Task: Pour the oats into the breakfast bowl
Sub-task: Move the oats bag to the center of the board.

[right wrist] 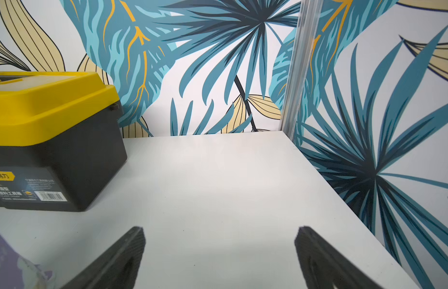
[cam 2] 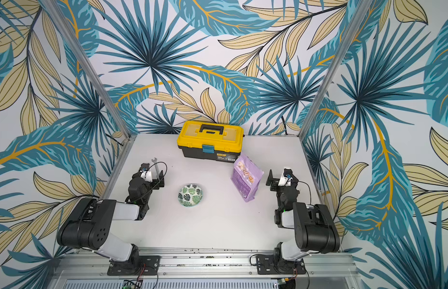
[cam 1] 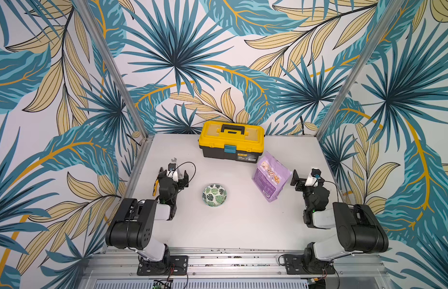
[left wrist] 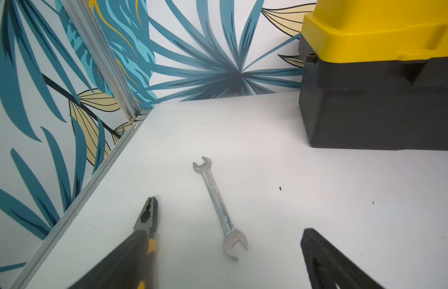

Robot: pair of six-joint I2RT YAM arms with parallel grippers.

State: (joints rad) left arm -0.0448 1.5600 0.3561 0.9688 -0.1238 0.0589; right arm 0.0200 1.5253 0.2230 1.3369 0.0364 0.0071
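One white table carried one yellow toolbox at its far edge. Of two arms, the left gripper and the right gripper both gaped wide, holding nothing. One lilac oats pouch stood just beside the right gripper, and one leaf-patterned bowl sat mid-table. One wrench and one pliers lay near the left edge.

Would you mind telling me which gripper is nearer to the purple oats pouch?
Right. The right gripper stands open close beside the pouch, holding nothing. The left gripper is across the table, beyond the bowl.
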